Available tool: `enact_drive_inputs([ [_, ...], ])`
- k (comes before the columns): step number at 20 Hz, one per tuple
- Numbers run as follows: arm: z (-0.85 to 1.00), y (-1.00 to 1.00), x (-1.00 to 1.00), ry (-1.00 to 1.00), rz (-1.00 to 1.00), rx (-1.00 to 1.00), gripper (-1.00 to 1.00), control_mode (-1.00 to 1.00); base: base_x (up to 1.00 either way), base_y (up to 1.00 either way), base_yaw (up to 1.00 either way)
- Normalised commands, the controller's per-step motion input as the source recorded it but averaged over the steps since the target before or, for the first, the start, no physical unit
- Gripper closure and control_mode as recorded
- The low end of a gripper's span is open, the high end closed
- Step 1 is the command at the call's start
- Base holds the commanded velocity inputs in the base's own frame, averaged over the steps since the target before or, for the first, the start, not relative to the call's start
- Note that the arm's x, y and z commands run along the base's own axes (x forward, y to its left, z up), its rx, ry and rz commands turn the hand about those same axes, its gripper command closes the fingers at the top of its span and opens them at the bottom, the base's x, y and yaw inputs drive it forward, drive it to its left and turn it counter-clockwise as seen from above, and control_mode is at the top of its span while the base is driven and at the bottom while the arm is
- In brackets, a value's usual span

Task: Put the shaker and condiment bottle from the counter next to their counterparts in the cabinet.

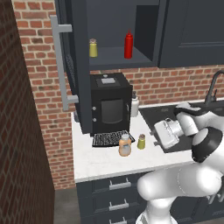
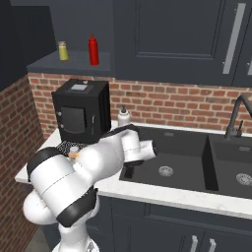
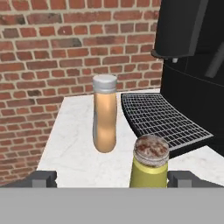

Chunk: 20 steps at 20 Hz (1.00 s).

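On the white counter (image 1: 100, 162) the squat peach-orange condiment bottle (image 1: 125, 145) stands in front of the coffee machine's grille. The olive-yellow shaker (image 1: 141, 141) stands just to its right. My gripper (image 1: 155, 138) hovers level with the shaker on its right side, jaws open. In the hand view the shaker (image 3: 148, 162) stands close between my fingertips, right of centre, and the condiment bottle (image 3: 105, 114) is behind it to the left. The gripper (image 3: 112, 179) holds nothing. In the open cabinet (image 1: 118, 59) the counterparts stand on the shelf: a mustard shaker (image 1: 93, 48) and a red bottle (image 1: 128, 45).
A black coffee machine (image 1: 109, 103) with a grille tray (image 1: 111, 138) stands under the cabinet. The cabinet door (image 1: 74, 65) hangs open to the left with its bar handle (image 1: 59, 61). A white dispenser bottle (image 1: 134, 106) and a dark sink (image 2: 172, 165) with faucet (image 2: 236, 115) lie right.
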Motion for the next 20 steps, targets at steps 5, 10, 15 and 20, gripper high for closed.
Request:
enact_drive_inputs([
  [5, -0.04, 0.0, 0.3, 0.07, 0.0, 0.06, -1.0, -1.0, 0.0, 0.0, 0.0],
  [10, -0.04, 0.0, 0.2, 0.04, 0.0, 0.07, -1.0, -1.0, 0.0, 0.0, 0.0],
  [15, -0.07, 0.0, 0.18, 0.0, 0.0, 0.07, -1.0, -1.0, 0.0, 0.0, 0.0],
  [20, -0.08, 0.0, 0.08, 0.0, 0.0, 0.07, -1.0, -1.0, 0.0, 0.0, 0.0],
])
